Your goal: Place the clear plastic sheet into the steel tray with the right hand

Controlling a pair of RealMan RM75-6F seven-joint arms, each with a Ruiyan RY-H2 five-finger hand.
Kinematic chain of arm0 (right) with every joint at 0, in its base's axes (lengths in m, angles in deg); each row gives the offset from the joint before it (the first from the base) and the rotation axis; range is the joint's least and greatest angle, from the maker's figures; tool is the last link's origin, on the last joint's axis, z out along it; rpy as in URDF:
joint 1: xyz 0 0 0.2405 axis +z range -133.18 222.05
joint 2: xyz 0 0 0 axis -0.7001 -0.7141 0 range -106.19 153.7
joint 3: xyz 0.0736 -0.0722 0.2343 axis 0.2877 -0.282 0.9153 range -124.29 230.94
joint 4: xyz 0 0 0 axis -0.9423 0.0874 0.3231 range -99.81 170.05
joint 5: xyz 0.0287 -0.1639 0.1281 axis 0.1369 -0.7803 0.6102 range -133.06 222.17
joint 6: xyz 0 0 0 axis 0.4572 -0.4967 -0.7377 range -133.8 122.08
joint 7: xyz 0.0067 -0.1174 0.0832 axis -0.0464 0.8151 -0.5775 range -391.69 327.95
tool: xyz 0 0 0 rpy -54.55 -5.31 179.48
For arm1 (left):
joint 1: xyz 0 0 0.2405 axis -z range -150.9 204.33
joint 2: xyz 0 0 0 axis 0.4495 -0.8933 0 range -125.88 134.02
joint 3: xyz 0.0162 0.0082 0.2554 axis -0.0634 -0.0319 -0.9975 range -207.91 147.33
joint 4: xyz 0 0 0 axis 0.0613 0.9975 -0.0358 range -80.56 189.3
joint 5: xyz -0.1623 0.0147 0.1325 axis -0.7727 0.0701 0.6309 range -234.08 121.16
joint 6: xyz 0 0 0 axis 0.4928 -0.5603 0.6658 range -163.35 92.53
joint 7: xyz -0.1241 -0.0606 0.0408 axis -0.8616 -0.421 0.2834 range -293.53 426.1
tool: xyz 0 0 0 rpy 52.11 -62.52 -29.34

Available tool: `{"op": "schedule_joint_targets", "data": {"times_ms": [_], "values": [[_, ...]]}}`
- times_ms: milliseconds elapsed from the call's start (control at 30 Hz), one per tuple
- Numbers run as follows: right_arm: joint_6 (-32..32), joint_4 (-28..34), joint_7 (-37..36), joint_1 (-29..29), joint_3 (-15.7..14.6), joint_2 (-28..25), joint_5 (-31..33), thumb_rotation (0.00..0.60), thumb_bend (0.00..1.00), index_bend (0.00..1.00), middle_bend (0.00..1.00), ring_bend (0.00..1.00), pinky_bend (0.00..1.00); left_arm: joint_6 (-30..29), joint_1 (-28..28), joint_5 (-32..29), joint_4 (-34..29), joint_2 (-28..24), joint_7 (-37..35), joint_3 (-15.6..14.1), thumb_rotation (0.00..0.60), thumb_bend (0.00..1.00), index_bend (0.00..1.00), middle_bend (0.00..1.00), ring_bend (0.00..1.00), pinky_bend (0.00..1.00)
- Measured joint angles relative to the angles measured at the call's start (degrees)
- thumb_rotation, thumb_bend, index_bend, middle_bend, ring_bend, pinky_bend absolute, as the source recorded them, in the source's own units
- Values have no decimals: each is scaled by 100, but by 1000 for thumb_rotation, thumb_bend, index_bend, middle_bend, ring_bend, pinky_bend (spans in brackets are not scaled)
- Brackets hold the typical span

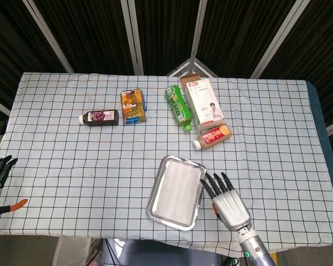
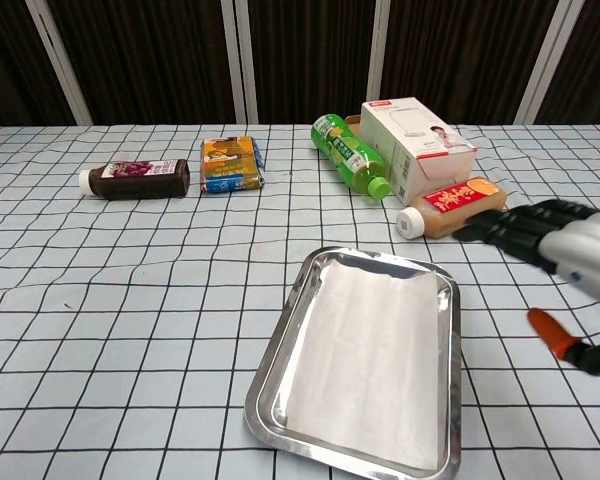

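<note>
Already laid clear plastic sheet (image 2: 365, 365) flat inside steel tray (image 2: 273, 366) near table's front edge; right hand (image 1: 228, 201) spread, empty.

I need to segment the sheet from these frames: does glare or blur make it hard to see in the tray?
Head view: sharp, evenly lit; clear plastic sheet reads as a pale matte patch inside the steel tray. Chest view: tray rim shows bright reflections, sheet edges stay visible; right hand looks slightly soft.

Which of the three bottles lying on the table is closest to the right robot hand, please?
The orange-labelled brown bottle, just beyond the right robot hand; the green bottle and dark purple-labelled bottle lie farther.
</note>
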Motion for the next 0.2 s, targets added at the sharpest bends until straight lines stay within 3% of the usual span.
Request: {"op": "schedule_joint_targets", "data": {"times_ms": [200], "values": [[779,-672,-1235,-453,-110,-612,-464,600,451,0,0,0,0,-13,-9,-5,6,25,113,-4,600,0,0,0,0,0]]}}
